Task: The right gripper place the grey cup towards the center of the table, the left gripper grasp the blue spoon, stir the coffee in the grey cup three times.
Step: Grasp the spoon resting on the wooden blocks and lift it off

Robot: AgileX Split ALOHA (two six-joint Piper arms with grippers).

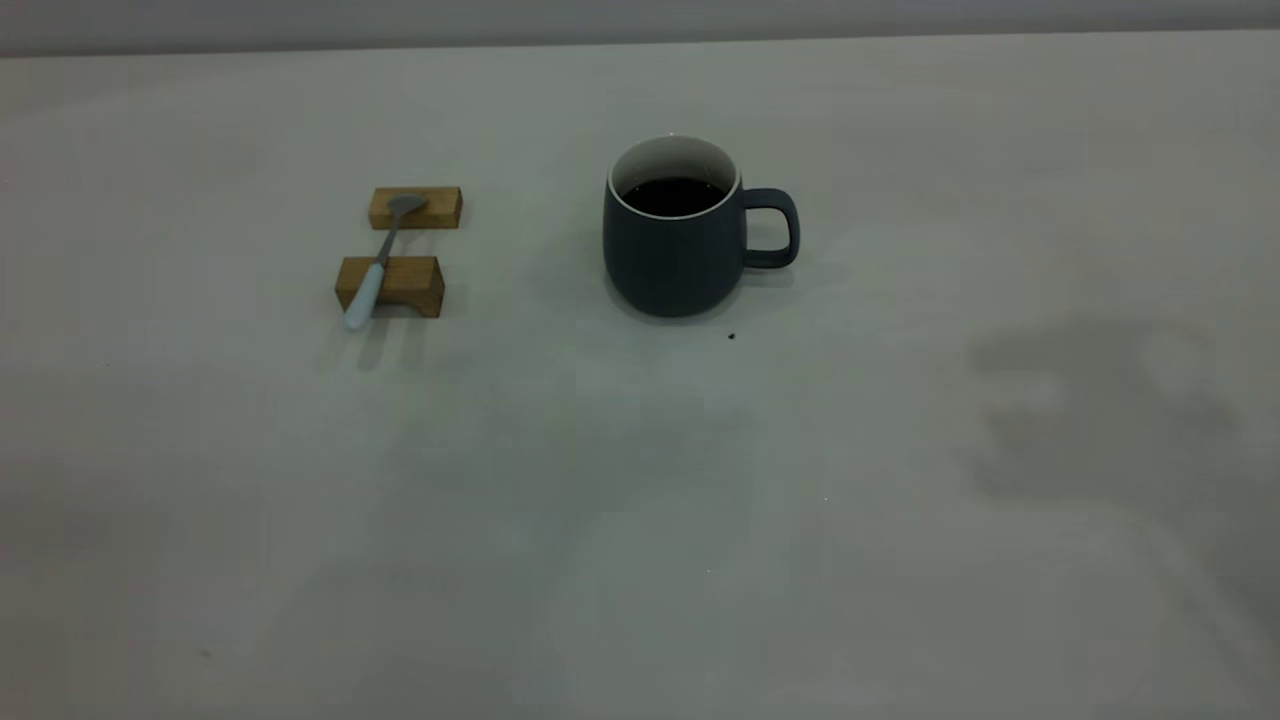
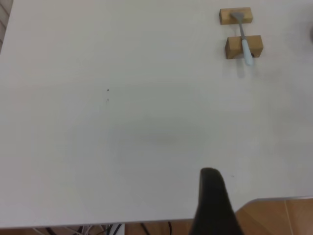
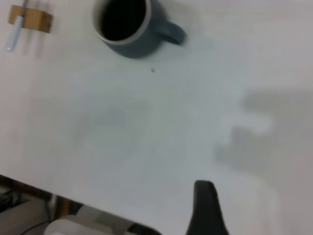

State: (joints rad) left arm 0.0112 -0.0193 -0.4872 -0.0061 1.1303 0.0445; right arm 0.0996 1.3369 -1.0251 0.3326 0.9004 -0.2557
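One wide off-white table (image 1: 900, 600) carries everything, and the grey cup (image 1: 675, 255) stands upright near its middle with dark coffee (image 1: 675, 195) inside and its handle toward the right arm's side. Two wooden blocks (image 1: 400, 245) sit well apart from it on the left arm's side, bridged by the blue spoon (image 1: 377, 265). Only a dark finger of the left gripper (image 2: 212, 203) and of the right gripper (image 3: 205, 208) shows, over the table's edge, so how the jaws stand cannot be told
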